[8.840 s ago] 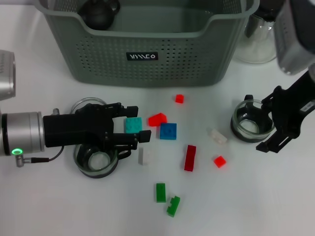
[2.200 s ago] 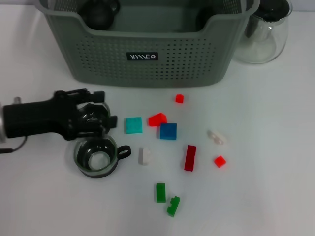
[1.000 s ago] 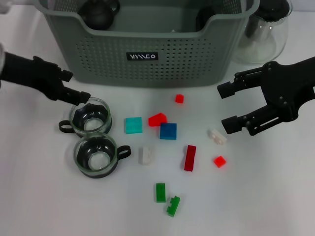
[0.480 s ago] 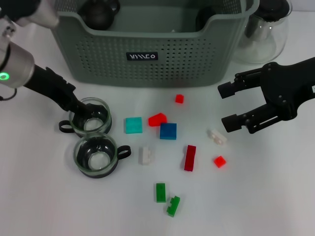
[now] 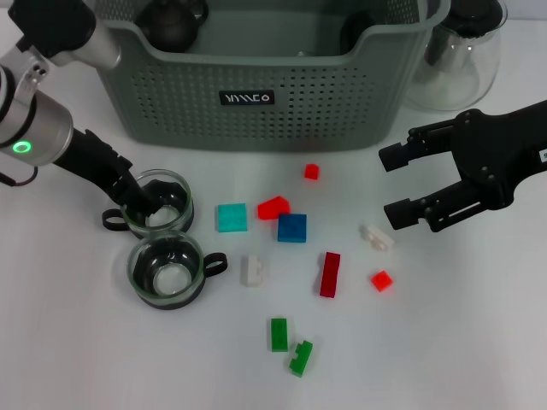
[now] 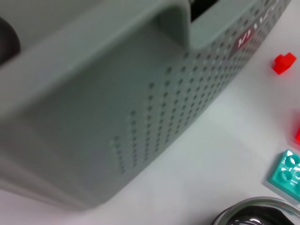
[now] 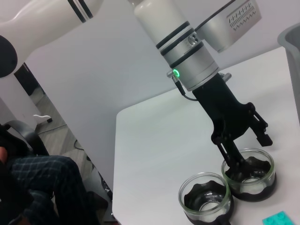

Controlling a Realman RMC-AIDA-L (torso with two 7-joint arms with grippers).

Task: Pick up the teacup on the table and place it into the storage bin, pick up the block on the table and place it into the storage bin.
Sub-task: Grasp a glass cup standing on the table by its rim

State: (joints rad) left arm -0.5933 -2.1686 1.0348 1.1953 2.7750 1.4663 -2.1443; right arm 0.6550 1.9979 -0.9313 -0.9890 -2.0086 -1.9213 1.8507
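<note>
Two teacups (image 5: 158, 203), ten blocks (image 5: 291, 228), one storage bin (image 5: 256, 94).

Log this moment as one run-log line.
left end effector: one finger inside teacup rim | right end effector: open, above table | storage bin: behind

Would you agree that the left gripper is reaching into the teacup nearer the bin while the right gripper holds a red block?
Not quite: the right gripper holds nothing; the head view shows it open above the table. The left gripper does reach into the teacup nearer the storage bin.
</note>
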